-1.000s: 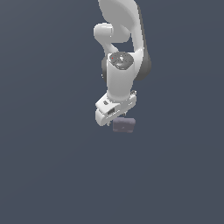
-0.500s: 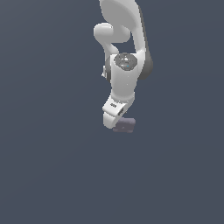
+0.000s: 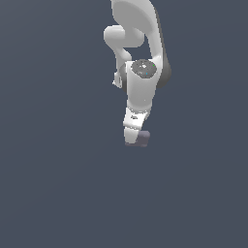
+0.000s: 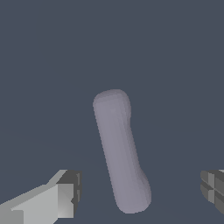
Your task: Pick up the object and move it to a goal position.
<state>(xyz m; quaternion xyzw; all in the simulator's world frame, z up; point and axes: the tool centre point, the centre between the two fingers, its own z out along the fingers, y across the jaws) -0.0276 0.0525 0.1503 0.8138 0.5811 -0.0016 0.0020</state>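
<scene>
My wrist view: the fingers (image 4: 65, 197) stand spread wide, with the box (image 4: 120, 151) lying slantwise between them, touching neither, clear gaps either side. Exterior view: the box (image 3: 143, 139) shows just below the gripper (image 3: 131, 138) on the bare tabletop (image 3: 58, 184).

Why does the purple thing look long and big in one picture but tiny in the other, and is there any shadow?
In the wrist view the camera sits close, so the object looks long and stretched between the open gripper fingers. In the exterior view it is far off, small and half hidden by the gripper. Light is flat in both views; no clear shadow shows.
</scene>
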